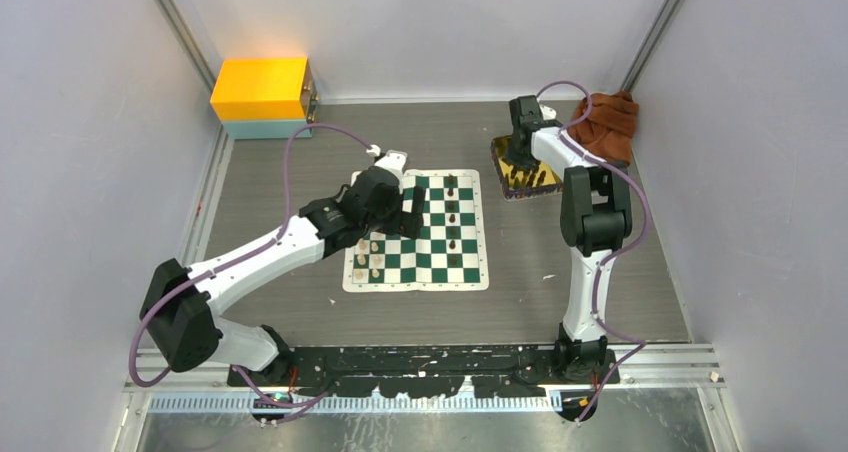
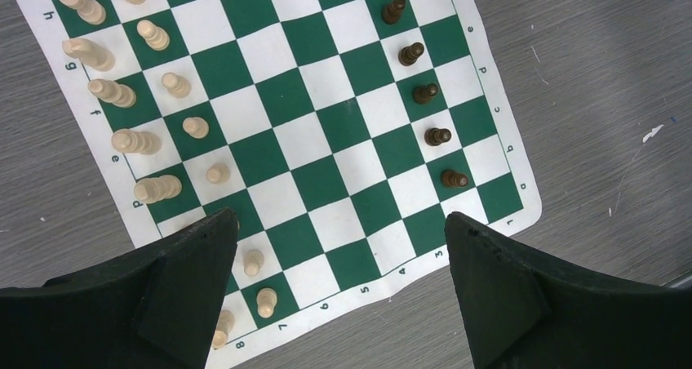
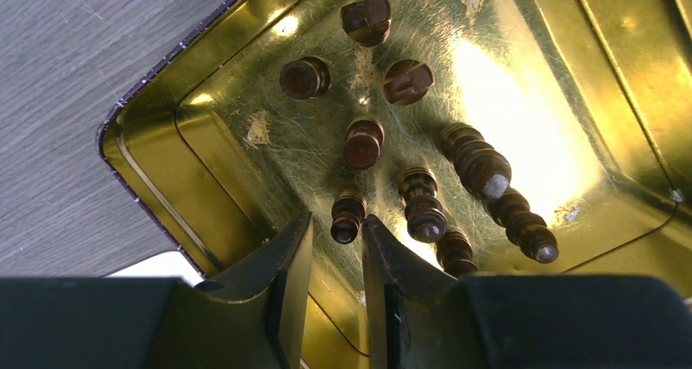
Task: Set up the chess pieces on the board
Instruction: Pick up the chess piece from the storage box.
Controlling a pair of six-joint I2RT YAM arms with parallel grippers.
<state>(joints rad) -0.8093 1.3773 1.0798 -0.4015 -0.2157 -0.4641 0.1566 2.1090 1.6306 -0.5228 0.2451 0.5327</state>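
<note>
Cream pieces (image 2: 122,140) fill the left of the board (image 2: 326,124), dark pawns (image 2: 437,135) are begun; left gripper (image 2: 341,220) is wide open and empty, right gripper (image 3: 337,222) half-open around a piece (image 3: 347,214) in the tray (image 3: 212,157).

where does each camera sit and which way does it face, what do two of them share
Top external: above and behind the robot, facing down onto the table; left arm and right arm show whole.
Left wrist: on the left arm, facing down at the board; open left tool at the bottom.
Right wrist: on the right arm, facing down into the gold tray of dark pieces; right tool at the bottom.
Shared: top and left wrist both show the board.
</note>
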